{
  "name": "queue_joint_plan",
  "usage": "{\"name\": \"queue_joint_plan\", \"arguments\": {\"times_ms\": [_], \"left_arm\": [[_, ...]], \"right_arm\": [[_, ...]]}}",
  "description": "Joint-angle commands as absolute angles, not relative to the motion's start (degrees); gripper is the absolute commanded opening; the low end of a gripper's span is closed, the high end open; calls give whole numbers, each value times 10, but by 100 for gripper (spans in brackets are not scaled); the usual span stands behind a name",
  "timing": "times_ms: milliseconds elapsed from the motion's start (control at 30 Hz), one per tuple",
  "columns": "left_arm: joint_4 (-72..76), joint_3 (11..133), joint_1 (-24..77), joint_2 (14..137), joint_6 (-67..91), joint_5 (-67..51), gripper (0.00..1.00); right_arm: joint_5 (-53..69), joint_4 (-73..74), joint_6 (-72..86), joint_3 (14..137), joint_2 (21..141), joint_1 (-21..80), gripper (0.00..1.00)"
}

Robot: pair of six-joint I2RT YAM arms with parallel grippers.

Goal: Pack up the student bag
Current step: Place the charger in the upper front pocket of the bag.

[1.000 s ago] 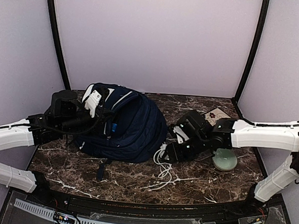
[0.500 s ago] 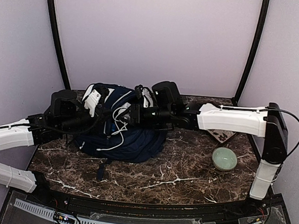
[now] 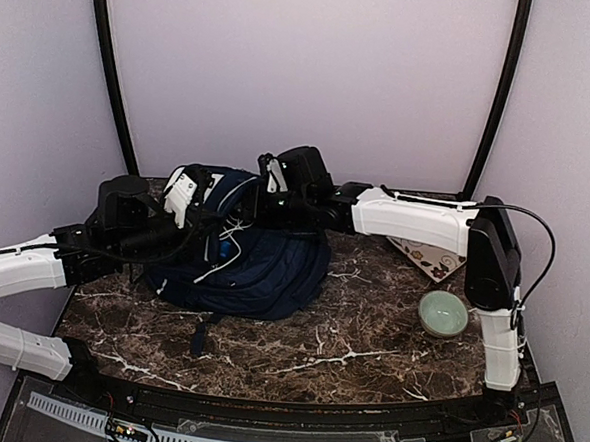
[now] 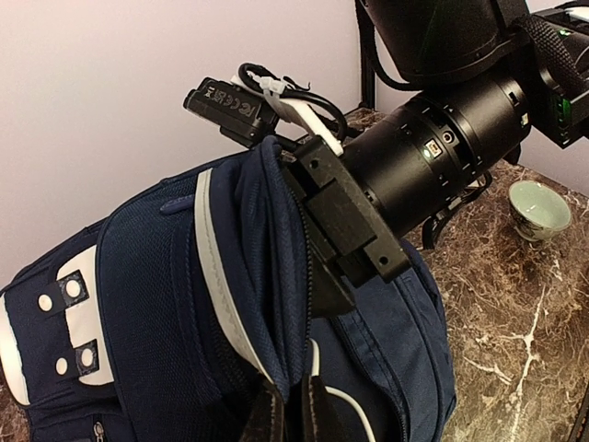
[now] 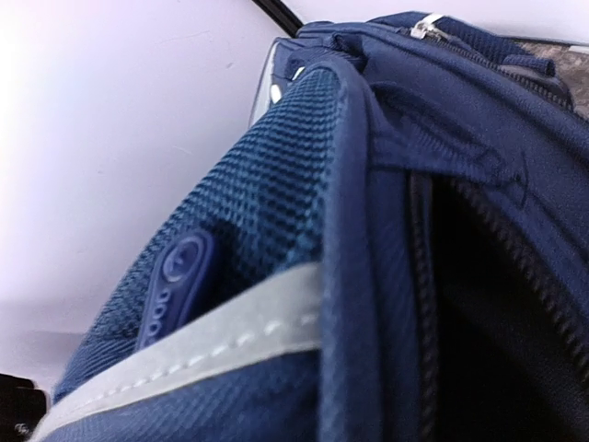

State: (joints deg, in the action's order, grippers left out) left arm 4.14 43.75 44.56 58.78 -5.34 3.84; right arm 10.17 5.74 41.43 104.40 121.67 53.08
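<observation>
Found the student bag (image 3: 272, 265) lying on the marble table (image 3: 368, 336), left of centre in the top view. Traced its long axis from the mouth at upper left down to the base at lower right.

Saw the mouth's upper lip pinched between the closed-down fingers of the left gripper (image 4: 293, 422), at the bottom edge of the left wrist view, propping the opening apart.

Saw the right gripper (image 4: 331, 293) entering from the right of the frame, roughly along that axis, nose at the mouth. Found it about half open, but could not tell what it held. Found the fingers hidden behind fabric and absent from the right wrist view.

Noted a white cable (image 4: 345, 405) trailing from the opening down the bag's front.

Judged the right arm nearer the cavity, directly ahead and slightly below. Judged the coming move to hinge on pushing deeper along that line.
</observation>
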Motion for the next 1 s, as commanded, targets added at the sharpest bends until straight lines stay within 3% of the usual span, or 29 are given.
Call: {"name": "queue_joint_plan", "arguments": {"times_ms": [0, 200, 533, 700, 967], "left_arm": [[106, 449, 456, 554, -63, -4, 0], [102, 451, 456, 555, -62, 9, 0], [97, 453, 457, 556, -63, 21, 0], [96, 453, 456, 557, -64, 23, 0], [95, 453, 456, 555, -65, 27, 0]], "right_arm": [[19, 70, 358, 1086, 1226, 526, 63], [18, 154, 301, 1103, 1204, 527, 77], [53, 197, 276, 1045, 1109, 527, 76], [107, 174, 305, 973, 1072, 537, 68], [120, 89, 372, 894, 1081, 584, 44]]}}
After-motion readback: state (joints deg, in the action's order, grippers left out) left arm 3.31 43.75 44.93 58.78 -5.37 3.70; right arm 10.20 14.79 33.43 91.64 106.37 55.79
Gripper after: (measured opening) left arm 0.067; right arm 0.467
